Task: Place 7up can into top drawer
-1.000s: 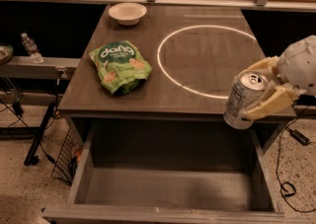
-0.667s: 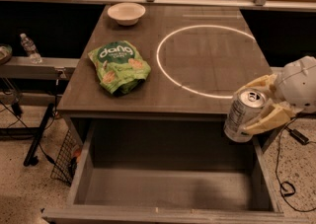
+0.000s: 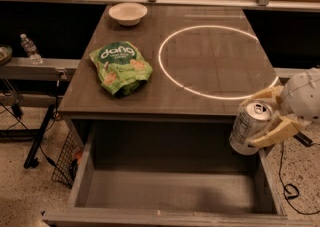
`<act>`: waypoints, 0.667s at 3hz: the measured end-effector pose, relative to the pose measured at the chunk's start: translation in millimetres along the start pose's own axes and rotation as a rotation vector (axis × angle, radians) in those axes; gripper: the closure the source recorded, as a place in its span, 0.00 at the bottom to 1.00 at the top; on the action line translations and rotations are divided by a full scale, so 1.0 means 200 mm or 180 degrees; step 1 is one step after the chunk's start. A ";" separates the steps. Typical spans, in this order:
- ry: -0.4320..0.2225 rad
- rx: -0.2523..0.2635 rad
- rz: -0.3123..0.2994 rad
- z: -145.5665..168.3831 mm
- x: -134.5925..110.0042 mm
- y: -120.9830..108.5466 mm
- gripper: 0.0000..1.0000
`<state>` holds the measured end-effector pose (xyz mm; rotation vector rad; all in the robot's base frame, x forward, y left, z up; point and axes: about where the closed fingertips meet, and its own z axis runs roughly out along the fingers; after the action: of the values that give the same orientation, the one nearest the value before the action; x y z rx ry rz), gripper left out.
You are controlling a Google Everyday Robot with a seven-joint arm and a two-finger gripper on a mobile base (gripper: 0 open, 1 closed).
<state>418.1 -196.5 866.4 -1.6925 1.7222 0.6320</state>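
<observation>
The 7up can (image 3: 248, 126) is a silver can with a pull-tab top, tilted slightly, held in the air at the right. My gripper (image 3: 267, 117) is shut on it, with pale fingers on its far and near sides, coming in from the right edge. The can hangs just below the table's front edge, above the right end of the open top drawer (image 3: 170, 191). The drawer is a wide grey box pulled out toward the camera, and its floor is bare.
On the table top (image 3: 200, 71) lie a green "dang" snack bag (image 3: 120, 66) at the left and a white bowl (image 3: 128, 13) at the back. A white ring is marked on the right half. A wire basket (image 3: 62, 163) hangs left of the drawer.
My gripper has carried the can downward and slightly right, from level with the table's front edge to over the drawer's right end.
</observation>
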 end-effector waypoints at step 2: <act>0.0058 -0.0121 -0.0042 0.10 0.22 0.25 1.00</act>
<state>371.9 -208.5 816.0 -1.7393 1.7204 0.6492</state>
